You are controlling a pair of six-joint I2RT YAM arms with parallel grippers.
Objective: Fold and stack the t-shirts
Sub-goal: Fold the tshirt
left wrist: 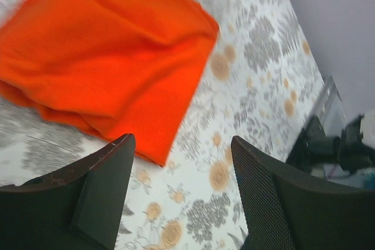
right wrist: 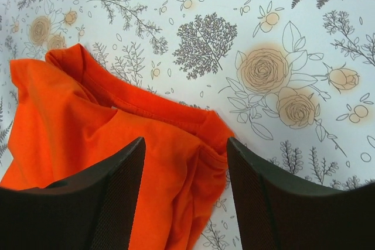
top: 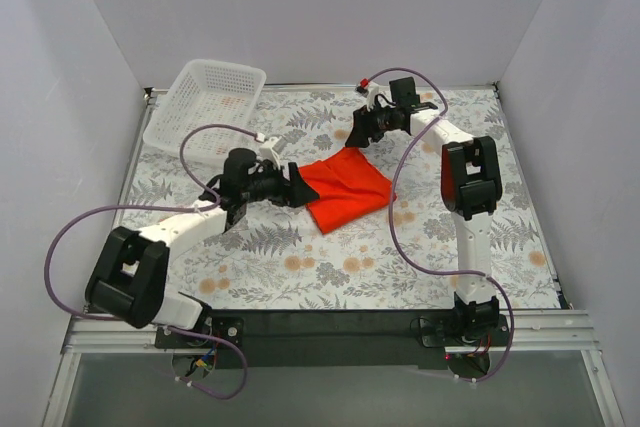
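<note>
The orange-red t-shirt point(top: 345, 188) lies folded into a rough square in the middle of the floral table. My left gripper point(top: 297, 185) is open and empty at the shirt's left edge; in the left wrist view the shirt point(left wrist: 105, 57) lies just beyond the fingertips point(left wrist: 120, 150). My right gripper point(top: 357, 133) is open and empty above the shirt's far corner; in the right wrist view the shirt's collar corner point(right wrist: 193, 139) lies between the two fingers point(right wrist: 123, 168), apart from them.
A white mesh basket point(top: 205, 109) stands at the back left of the floral tablecloth point(top: 300, 257). White walls enclose the table on three sides. The right arm's elbow point(top: 470, 177) hangs right of the shirt.
</note>
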